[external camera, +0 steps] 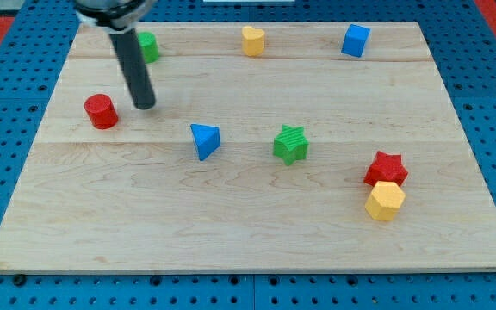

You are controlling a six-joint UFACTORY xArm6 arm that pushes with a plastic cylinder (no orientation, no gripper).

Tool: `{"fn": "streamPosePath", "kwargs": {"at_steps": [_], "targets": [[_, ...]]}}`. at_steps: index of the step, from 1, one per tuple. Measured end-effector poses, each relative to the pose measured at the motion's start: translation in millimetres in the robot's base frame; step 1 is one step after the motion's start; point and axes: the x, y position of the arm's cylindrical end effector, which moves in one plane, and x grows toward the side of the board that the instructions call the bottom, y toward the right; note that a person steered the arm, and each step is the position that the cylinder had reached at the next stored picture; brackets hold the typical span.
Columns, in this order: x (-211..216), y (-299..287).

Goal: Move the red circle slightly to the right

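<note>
The red circle (102, 111) is a short red cylinder at the left of the wooden board (248, 232). My tip (145, 105) rests on the board just to the right of the red circle, a small gap apart from it. The dark rod rises from the tip toward the view's top left and partly hides a green block (150, 46).
A yellow heart block (253, 40) and a blue cube (356, 40) lie along the top edge. A blue triangle (204, 140) and a green star (291, 144) sit mid-board. A red star (387, 168) touches a yellow hexagon (385, 201) at the right.
</note>
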Motion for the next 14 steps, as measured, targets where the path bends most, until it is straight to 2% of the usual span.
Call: {"fn": "streamPosePath", "kwargs": {"at_steps": [1, 2, 3, 4, 5, 6, 9, 14], "targets": [[34.3, -5.7], [60.8, -68.0], [57.0, -109.5], [34.3, -109.5], [33.7, -109.7], [32.6, -75.4], [37.3, -117.0], [37.3, -125.1]]}}
